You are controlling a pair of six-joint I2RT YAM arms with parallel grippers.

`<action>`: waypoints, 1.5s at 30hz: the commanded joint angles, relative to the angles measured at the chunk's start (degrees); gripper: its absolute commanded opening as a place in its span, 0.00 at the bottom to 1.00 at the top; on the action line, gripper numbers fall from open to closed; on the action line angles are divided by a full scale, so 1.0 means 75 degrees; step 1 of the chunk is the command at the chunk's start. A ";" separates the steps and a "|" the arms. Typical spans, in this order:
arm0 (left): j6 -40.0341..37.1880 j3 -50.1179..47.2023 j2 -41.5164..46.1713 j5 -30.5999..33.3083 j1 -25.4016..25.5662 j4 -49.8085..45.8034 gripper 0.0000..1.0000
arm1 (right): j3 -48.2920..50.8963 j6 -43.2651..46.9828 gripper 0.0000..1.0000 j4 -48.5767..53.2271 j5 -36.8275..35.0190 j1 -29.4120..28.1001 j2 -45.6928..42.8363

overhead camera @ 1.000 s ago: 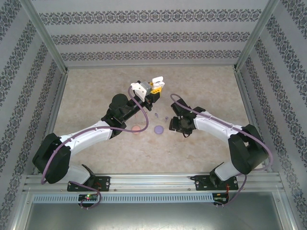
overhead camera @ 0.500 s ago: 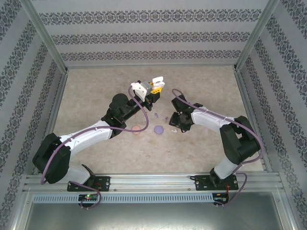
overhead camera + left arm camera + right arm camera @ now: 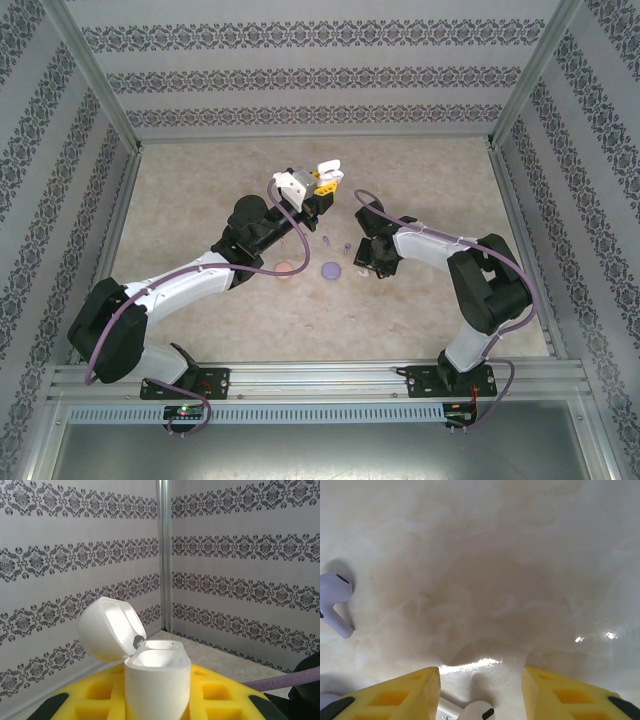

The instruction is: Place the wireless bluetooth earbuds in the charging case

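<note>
You have bare table (image 3: pixel 190 200) at far left and back. Centre is tight: left arm (image 3: pixel 250 235) slants over it, open white charging case (image 3: pixel 327 170) raised. Purple case (image 3: pixel 331 269) and pink case (image 3: pixel 285 268) lie below. Purple earbud (image 3: pixel 335 602) lies left of right gripper (image 3: pixel 480 680), white earbud (image 3: pixel 475 712) between its parted fingers.

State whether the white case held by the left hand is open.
Open: the white case has its lid hinged back.

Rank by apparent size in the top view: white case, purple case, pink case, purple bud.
1. white case, lid open; it's held nearer the camera, so unsure
2. purple case and pink case: alike
3. purple bud
</note>
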State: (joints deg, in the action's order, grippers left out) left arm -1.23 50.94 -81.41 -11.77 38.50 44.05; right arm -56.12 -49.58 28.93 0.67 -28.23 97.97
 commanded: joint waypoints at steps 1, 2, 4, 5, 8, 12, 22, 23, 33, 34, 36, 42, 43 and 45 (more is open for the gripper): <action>-0.0022 0.0228 0.0100 -0.0061 -0.0042 0.0068 0.00 | 0.0229 0.0078 0.47 0.0287 -0.0206 0.0049 -0.0294; -0.0023 0.0229 0.0103 -0.0071 -0.0033 0.0066 0.00 | 0.0297 0.0073 0.47 0.0300 -0.0203 0.0041 -0.0374; 0.0001 0.0230 0.0100 -0.0071 -0.0037 0.0077 0.00 | 0.0482 0.0084 0.47 0.0343 -0.0200 0.0039 -0.0574; 0.0006 0.0229 0.0104 -0.0071 -0.0036 0.0085 0.00 | 0.0567 0.0092 0.47 0.0370 -0.0206 0.0031 -0.0659; 0.0013 0.0217 0.0117 -0.0071 -0.0036 0.0091 0.00 | 0.0814 0.0096 0.46 0.0429 -0.0171 -0.0019 -0.0997; -0.0010 0.0193 0.0167 -0.0059 -0.0036 0.0070 0.00 | 0.1186 0.0013 0.46 0.0560 -0.0148 -0.0211 -0.1704; 0.0047 0.0171 0.0108 -0.0076 -0.0036 0.0138 0.00 | 0.1646 -0.0577 0.47 0.0381 -0.0029 -0.0466 -0.2621; 0.0047 0.0173 0.0108 -0.0060 -0.0034 0.0131 0.00 | 0.1555 -0.0595 0.47 0.0320 0.0055 -0.0464 -0.2531; -0.0043 0.0167 0.0220 0.0009 -0.0036 0.0057 0.00 | 0.0621 -0.0918 0.47 -0.0451 0.0853 -0.1096 -0.1268; -0.0054 0.0160 0.0238 0.0017 -0.0036 0.0056 0.00 | 0.0575 -0.0985 0.47 -0.0523 0.0891 -0.1165 -0.1159; -0.0068 0.0159 0.0248 0.0011 -0.0034 0.0044 0.00 | 0.0536 -0.1070 0.47 -0.0639 0.0940 -0.1283 -0.0975; -0.0105 0.0152 0.0303 0.0032 -0.0043 -0.0002 0.00 | 0.0559 -0.1103 0.47 -0.0775 0.0795 -0.1347 -0.0582; -0.0116 0.0152 0.0318 0.0028 -0.0035 -0.0002 0.00 | 0.0557 -0.1068 0.47 -0.0748 0.0714 -0.1343 -0.0535; -0.0128 0.0144 0.0327 0.0038 -0.0036 -0.0018 0.00 | 0.0567 -0.0996 0.47 -0.0721 0.0640 -0.1310 -0.0477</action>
State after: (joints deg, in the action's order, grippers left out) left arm -1.26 50.94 -81.06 -11.73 38.50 43.88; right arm -51.24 -56.90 23.46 6.92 -38.11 93.41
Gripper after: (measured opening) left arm 0.215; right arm 0.471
